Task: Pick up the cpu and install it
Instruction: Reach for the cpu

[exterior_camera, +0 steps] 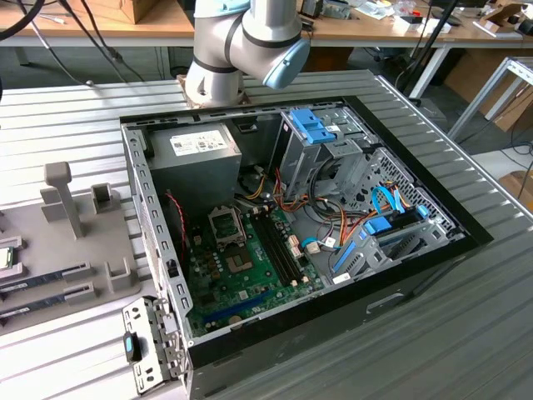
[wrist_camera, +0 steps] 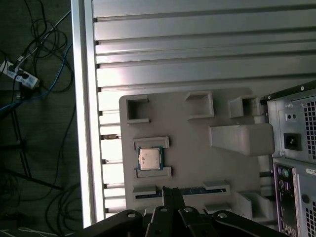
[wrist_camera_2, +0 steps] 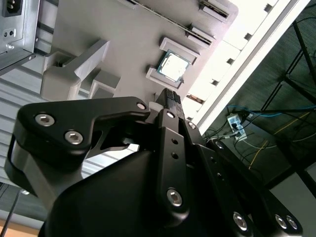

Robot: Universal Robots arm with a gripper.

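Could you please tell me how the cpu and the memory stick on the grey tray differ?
The cpu is square with a silver top; the memory stick is long, narrow and dark. The cpu sits between two short brackets; the memory stick spans two end holders. Both rest on the grey tray.

We see the arm (exterior_camera: 241, 42) in the exterior view as two grey joint housings, one closed by a blue end cap, set at an angle to each other. In both wrist views, the black gripper (wrist_camera_2: 170, 98) (wrist_camera: 168, 191) has its two fingers pressed together at the tips.
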